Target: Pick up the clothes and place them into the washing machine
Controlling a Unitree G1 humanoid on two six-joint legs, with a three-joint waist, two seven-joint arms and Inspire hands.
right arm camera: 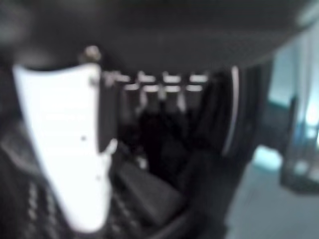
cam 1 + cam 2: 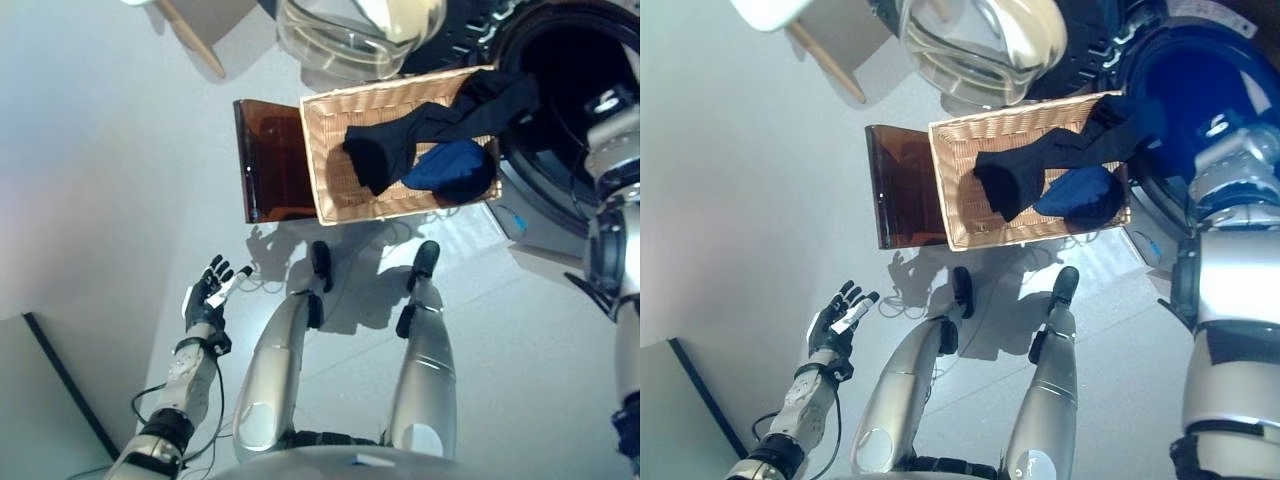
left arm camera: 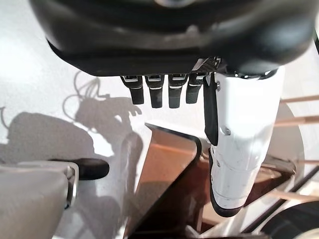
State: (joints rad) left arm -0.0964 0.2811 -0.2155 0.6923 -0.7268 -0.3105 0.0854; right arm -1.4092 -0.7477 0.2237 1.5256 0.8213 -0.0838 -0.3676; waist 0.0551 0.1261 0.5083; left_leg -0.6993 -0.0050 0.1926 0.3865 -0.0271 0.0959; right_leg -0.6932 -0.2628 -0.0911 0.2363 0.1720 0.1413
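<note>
- Where the front-loading washing machine with its dark round drum opening (image 2: 575, 95) stands at the basket's right end, its mouth lies directly beside the clothes, so the transfer is a short one toward the robot's right.
- Rectangular pale wicker basket (image 2: 330, 150), resting on the light floor with a brown translucent panel (image 2: 270, 160) against its left end, carries all the visible clothing, mostly in its right half.
- Long black garment (image 2: 430, 125): its long axis runs from the basket's middle toward the far right corner, where one end drapes over the rim and reaches the drum opening.
- Dark blue bundled garment (image 2: 452, 168): lies in the basket's near right corner, partly under the black one.
- Right hand: not visible in the head views, only its arm at the machine's edge; its wrist view shows a white-covered thumb (image 1: 75, 149) and dark fabric-like shapes, too unclear to tell the fingers' state. This arm is judged the nearer.
- Left hand (image 2: 210, 285): fingers spread and empty, well apart from the basket, off its near left corner.
</note>
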